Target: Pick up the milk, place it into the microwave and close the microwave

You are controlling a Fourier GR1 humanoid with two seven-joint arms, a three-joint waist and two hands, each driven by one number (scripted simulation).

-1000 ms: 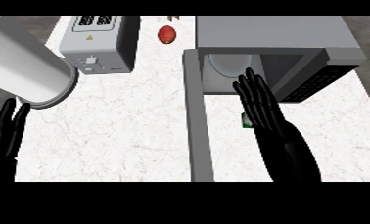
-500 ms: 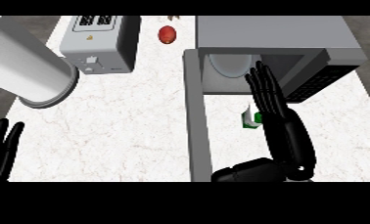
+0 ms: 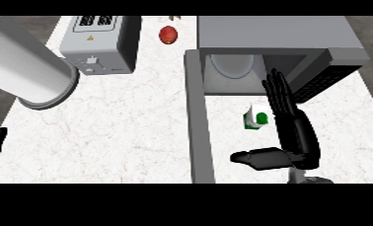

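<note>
Milk [image 3: 257, 119] on counter before open microwave [image 3: 277, 32]; right hand [image 3: 295, 126] beside it, fingers straight, holding nothing.

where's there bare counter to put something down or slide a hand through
Widest bare patch: the white counter between the toaster, the grey cylinder and the open microwave door. A narrow gap lies between toaster and microwave, near the red fruit. Crowded: before the microwave's opening, where the milk and right hand sit.
</note>
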